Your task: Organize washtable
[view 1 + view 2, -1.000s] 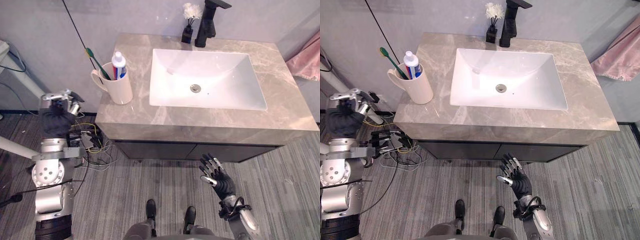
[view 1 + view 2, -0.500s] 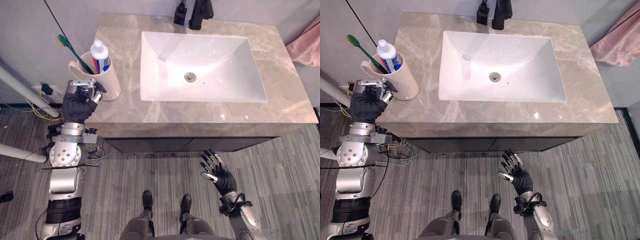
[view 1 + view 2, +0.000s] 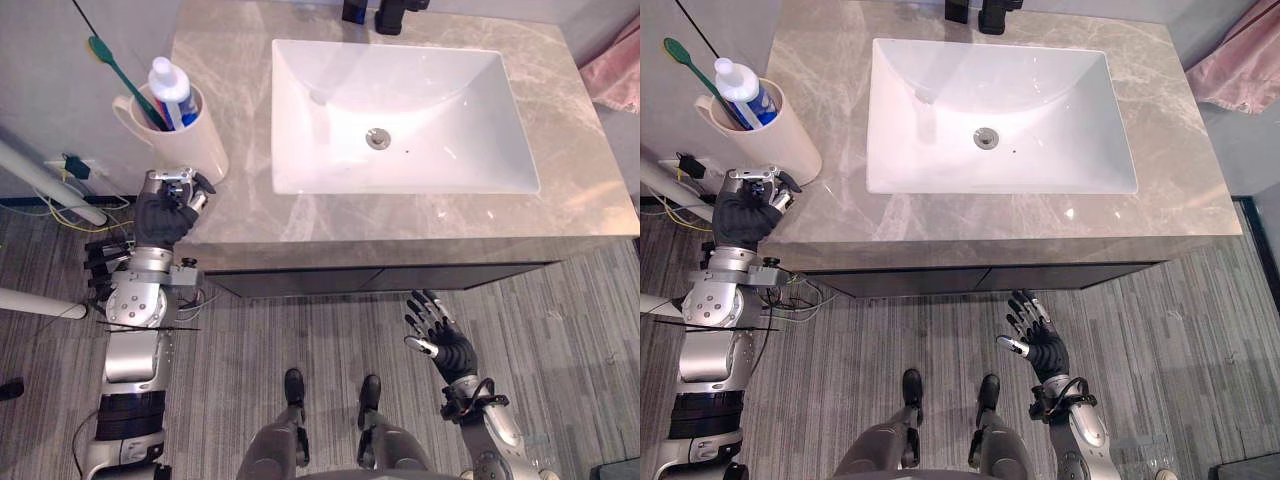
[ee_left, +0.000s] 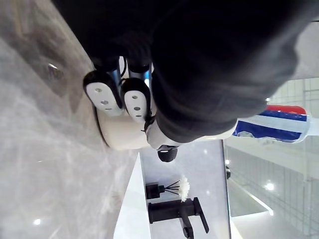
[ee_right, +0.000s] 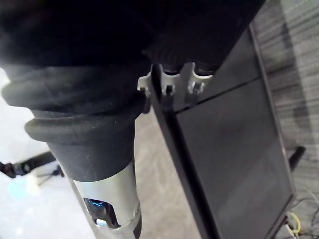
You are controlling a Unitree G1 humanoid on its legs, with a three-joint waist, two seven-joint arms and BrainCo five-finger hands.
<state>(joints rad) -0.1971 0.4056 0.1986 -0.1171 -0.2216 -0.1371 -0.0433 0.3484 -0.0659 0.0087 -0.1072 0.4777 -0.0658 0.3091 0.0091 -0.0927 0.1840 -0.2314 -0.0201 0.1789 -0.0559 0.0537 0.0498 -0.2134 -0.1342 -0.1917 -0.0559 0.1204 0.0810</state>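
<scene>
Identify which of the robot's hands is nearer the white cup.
The left hand, just beside the cup; the right hand hovers over the floor.

We find the sink (image 3: 450, 120) set into the countertop (image 3: 585, 165), filling its middle and right. Behind the sink, at the back edge, stands the faucet (image 3: 398, 12), with a small bottle (image 3: 354, 10) just to its left. On the countertop's left end is the cup (image 3: 190, 145), with the toothbrush (image 3: 120, 75) and the toothpaste tube (image 3: 170, 90) standing in it. Our left hand (image 3: 165, 212) is at the front left corner, just before the cup. Our right hand (image 3: 442, 338) is low before the cabinet (image 3: 400, 278), over the floor (image 3: 560, 330). A towel (image 3: 612, 75) shows beyond the right end.
</scene>
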